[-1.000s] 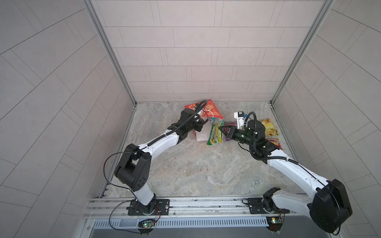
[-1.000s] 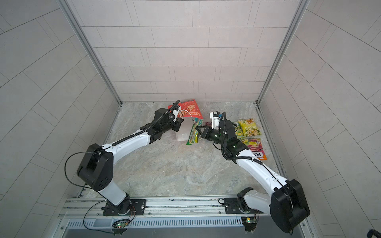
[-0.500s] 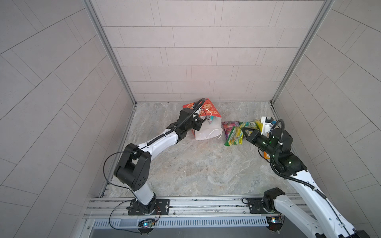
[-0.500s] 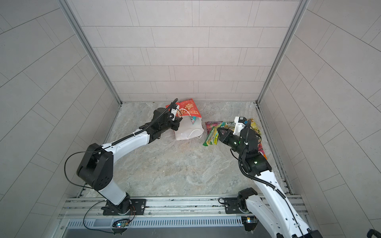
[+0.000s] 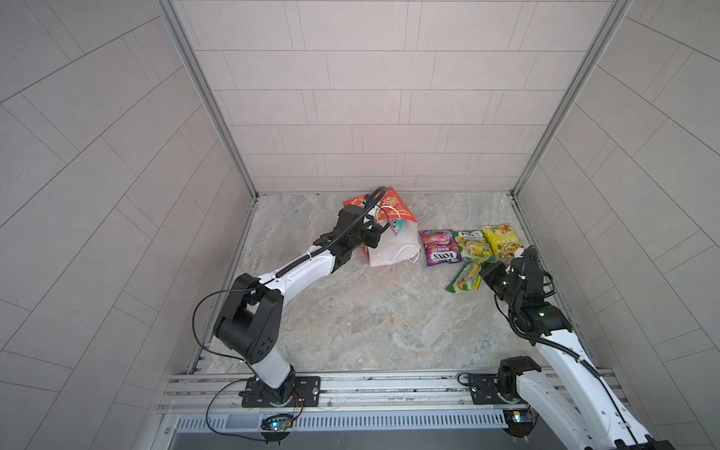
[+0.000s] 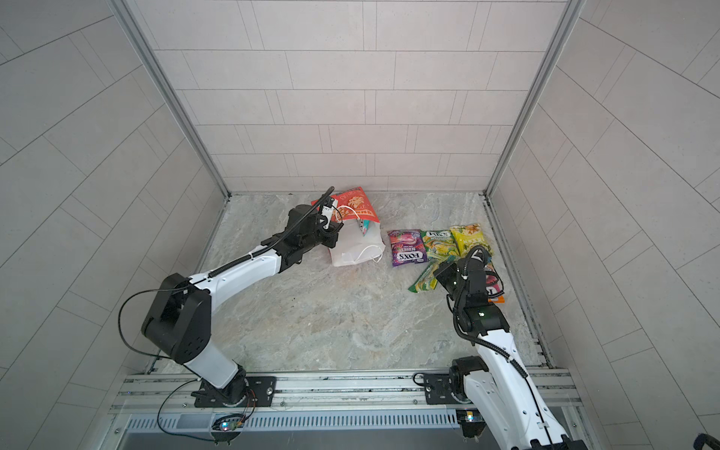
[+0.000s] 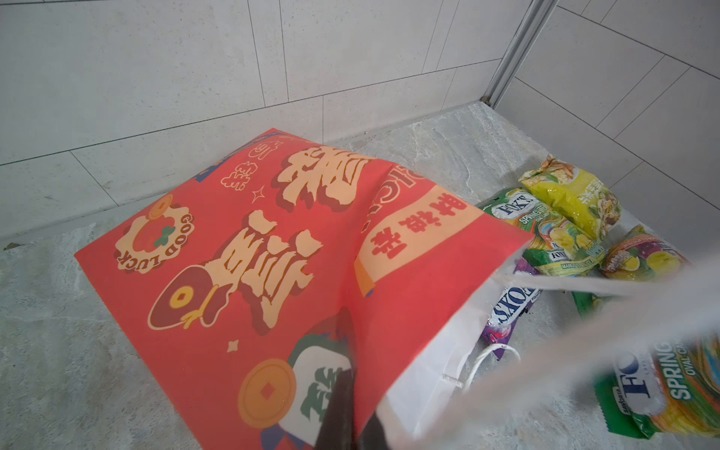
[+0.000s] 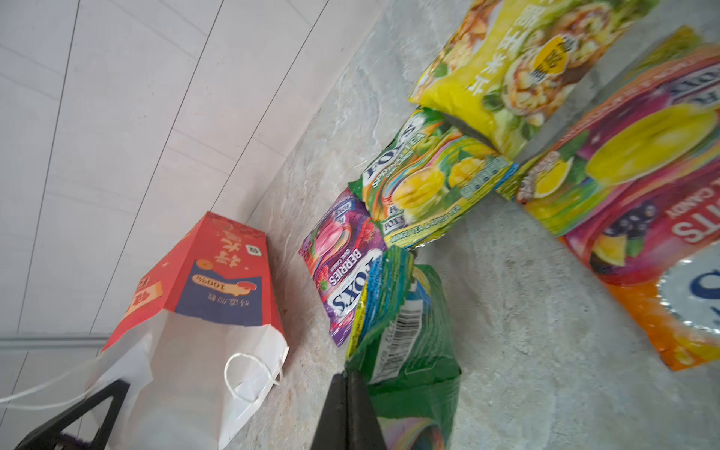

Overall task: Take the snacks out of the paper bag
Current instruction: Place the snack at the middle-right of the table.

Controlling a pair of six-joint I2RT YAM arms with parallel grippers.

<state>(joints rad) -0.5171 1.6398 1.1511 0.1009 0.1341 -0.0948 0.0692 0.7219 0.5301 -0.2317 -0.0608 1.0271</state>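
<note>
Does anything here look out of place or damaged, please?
The paper bag is not upright: it lies tipped on its side with its mouth open, and its rim is pinched by the left gripper. The green packet in the right gripper is creased and folded, unlike the purple packet, which lies flat.

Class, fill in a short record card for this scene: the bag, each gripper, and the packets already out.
paper bag: on its side on the table, mouth open, white inside showing
left gripper: shut on the bag's upper wall
right gripper: shut on green packet
lying beside bag: purple packet, second green packet, yellow packet, orange packet
</note>
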